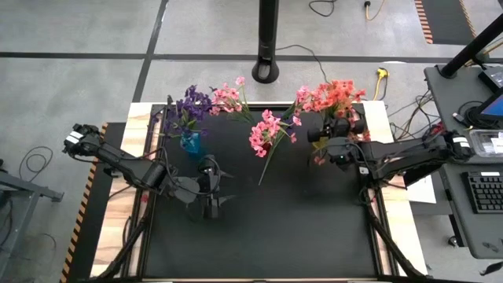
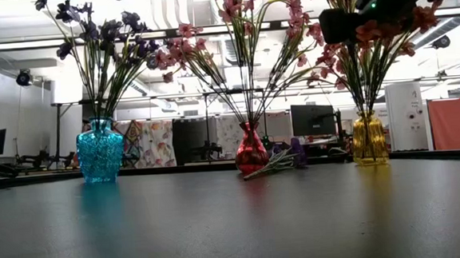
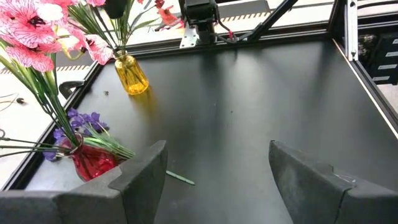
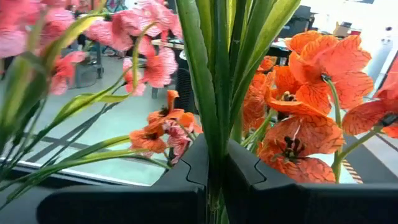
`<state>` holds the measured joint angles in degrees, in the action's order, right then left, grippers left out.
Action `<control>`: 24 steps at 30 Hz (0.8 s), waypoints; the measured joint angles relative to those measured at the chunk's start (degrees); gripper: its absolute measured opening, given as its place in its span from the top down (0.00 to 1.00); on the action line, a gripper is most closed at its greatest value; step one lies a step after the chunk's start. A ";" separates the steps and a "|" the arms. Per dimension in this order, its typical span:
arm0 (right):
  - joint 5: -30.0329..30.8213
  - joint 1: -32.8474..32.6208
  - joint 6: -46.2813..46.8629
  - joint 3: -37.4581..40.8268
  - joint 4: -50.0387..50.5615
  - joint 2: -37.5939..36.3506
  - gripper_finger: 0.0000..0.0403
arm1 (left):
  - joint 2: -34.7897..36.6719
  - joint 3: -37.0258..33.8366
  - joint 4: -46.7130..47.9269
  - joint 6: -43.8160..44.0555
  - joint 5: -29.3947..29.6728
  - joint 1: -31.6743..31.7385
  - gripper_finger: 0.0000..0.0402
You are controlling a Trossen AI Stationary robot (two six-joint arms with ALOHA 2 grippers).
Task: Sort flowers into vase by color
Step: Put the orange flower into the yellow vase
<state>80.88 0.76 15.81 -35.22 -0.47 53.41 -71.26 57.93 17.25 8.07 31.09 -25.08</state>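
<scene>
Green stems [image 4: 217, 93] of the orange flowers [image 4: 323, 81] sit pinched between the right gripper's [image 4: 214, 168] fingers, up above the yellow vase [image 2: 369, 140] at the table's [image 1: 314, 236] far right. Pink flowers [image 1: 267, 132] stand in the red vase [image 2: 251, 152] at the middle, with a purple sprig [image 3: 81, 121] lying on the table beside its base. More purple flowers [image 1: 189, 106] fill the blue vase [image 2: 100, 150] at the far left. Nearer the front, the left gripper [image 3: 214, 168] hovers over bare table with its fingers spread wide apart, holding nothing.
</scene>
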 joint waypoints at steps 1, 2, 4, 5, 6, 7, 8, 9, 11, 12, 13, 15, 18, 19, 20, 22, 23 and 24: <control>0.00 0.37 0.19 0.00 -0.02 0.02 0.96 | 0.00 0.00 -0.07 -0.01 0.00 0.00 0.35; 0.02 0.81 0.27 0.00 -0.03 0.13 0.96 | 0.00 -0.04 -0.13 -0.01 0.00 0.00 0.35; -0.22 1.61 0.52 0.00 -0.02 0.41 0.96 | 0.00 -0.24 -0.13 -0.01 0.00 0.00 0.35; -0.51 1.99 0.80 0.00 -0.02 0.52 0.96 | 0.00 -0.31 -0.12 0.01 0.00 0.00 0.35; -0.94 2.35 1.03 0.00 -0.06 0.71 0.96 | 0.00 -0.35 -0.03 -0.01 0.00 0.00 0.35; -1.55 2.75 1.20 0.00 -0.08 0.76 0.96 | 0.00 -0.37 -0.05 0.01 0.00 0.00 0.35; -2.16 3.17 1.29 0.00 -0.05 0.80 0.96 | 0.00 -0.38 -0.09 0.00 0.00 0.00 0.35; -2.88 3.52 1.33 0.00 -0.06 0.89 0.96 | 0.00 -0.42 -0.09 -0.01 0.00 0.00 0.35; -3.31 4.01 1.35 0.00 -0.13 1.17 0.96 | 0.00 -0.44 -0.08 0.01 0.00 0.00 0.35; -3.35 4.29 1.35 0.02 0.00 1.20 0.96 | 0.00 -0.44 -0.06 -0.01 0.00 0.00 0.35; -3.37 4.53 1.36 0.05 -0.02 1.20 0.96 | 0.00 -0.44 -0.06 -0.01 0.00 0.00 0.35; -3.36 4.95 1.58 0.24 -0.13 1.20 0.96 | 0.00 -0.44 -0.02 0.01 0.00 0.00 0.35; -3.43 5.31 2.31 0.72 -0.02 1.20 0.96 | 0.00 -0.46 0.08 0.01 0.00 0.00 0.35; -3.47 5.29 2.71 0.89 -0.02 1.20 0.96 | 0.00 -0.46 0.08 0.01 0.00 0.00 0.35; -3.74 5.29 3.15 1.10 0.00 1.20 0.96 | 0.00 -0.46 0.09 0.01 -0.01 0.00 0.35; -4.88 5.29 4.13 1.63 -0.01 1.18 0.96 | 0.00 -0.46 0.09 0.01 0.00 0.00 0.35; -4.99 5.29 4.23 1.84 0.01 1.19 0.96 | 0.00 -0.46 0.07 0.01 0.00 0.00 0.35; -5.01 5.29 4.25 2.04 -0.01 1.19 0.96 | 0.00 -0.46 0.09 0.01 0.00 0.00 0.35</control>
<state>75.88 6.04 20.06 -33.18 -0.48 54.59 -71.26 57.47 17.34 8.08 31.09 -25.08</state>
